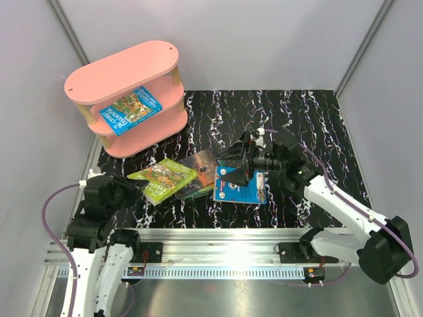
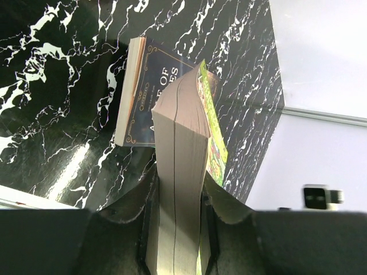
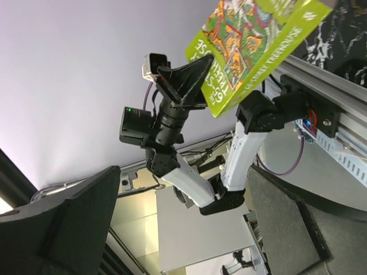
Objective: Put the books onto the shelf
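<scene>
The pink three-tier shelf stands at the back left, and a blue book lies on its middle board. My left gripper is shut on the page edge of a green book, holding it tilted. A dark book lies flat just beyond it. Another blue book lies to the right, and my right gripper hangs open over its left end, with nothing between its fingers.
The black marbled mat covers the table, with grey walls behind and at both sides. A metal rail with the arm bases runs along the near edge. The shelf's top and bottom boards hold nothing that I can see.
</scene>
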Controlling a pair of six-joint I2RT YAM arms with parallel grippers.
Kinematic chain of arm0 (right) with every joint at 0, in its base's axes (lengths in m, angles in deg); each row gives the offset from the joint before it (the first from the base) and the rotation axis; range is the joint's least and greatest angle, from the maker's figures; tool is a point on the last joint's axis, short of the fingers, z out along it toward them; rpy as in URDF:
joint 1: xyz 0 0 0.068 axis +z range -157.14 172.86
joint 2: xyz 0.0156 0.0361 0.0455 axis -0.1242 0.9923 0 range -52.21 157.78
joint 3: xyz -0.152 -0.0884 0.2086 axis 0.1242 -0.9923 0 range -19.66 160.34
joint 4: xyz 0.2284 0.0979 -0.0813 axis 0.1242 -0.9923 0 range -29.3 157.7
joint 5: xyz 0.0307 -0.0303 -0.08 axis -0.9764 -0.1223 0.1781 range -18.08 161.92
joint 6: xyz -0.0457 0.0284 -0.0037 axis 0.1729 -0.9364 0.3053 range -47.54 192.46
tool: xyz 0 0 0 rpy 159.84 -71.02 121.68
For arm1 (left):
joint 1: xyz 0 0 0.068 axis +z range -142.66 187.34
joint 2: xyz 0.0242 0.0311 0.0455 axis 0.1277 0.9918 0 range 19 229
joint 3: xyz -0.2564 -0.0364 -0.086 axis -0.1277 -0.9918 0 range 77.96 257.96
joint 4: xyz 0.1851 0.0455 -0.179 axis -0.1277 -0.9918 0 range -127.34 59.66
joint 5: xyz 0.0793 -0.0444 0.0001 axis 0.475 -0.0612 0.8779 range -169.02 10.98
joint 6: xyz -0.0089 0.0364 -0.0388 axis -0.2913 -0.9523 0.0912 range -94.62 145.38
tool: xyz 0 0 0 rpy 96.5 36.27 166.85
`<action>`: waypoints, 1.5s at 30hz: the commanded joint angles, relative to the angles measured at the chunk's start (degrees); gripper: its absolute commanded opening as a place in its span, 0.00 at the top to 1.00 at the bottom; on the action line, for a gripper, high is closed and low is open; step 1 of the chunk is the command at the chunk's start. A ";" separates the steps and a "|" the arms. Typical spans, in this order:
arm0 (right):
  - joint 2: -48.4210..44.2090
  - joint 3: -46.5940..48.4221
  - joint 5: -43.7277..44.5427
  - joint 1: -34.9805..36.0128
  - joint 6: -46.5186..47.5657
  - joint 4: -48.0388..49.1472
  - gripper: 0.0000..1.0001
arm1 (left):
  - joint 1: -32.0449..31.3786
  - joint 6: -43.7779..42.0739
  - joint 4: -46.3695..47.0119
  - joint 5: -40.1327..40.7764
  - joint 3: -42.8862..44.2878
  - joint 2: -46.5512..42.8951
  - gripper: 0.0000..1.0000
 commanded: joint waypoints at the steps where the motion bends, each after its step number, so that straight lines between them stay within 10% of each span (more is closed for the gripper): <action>1: 2.10 5.52 6.97 3.71 -0.09 -3.08 0.00 | -0.30 0.51 8.19 -1.90 2.06 0.82 1.00; 24: 31.36 19.58 21.58 16.99 -3.07 4.35 0.05 | -0.21 -7.68 8.73 -12.71 11.55 12.87 1.00; 27: 33.04 20.64 21.58 17.87 -3.24 5.59 0.15 | -0.22 -7.15 8.99 -12.80 11.38 12.17 1.00; 36: 35.68 22.04 21.14 19.01 -3.33 8.76 1.00 | -0.22 -8.64 4.53 -12.36 12.69 10.77 1.00; 40: 35.15 23.97 20.70 19.01 -1.58 6.74 1.00 | -0.21 -10.22 1.00 -12.01 14.09 9.36 0.77; 45: 34.45 29.95 20.61 18.66 2.72 0.77 1.00 | -0.30 -13.47 -8.54 -11.66 22.17 9.61 0.01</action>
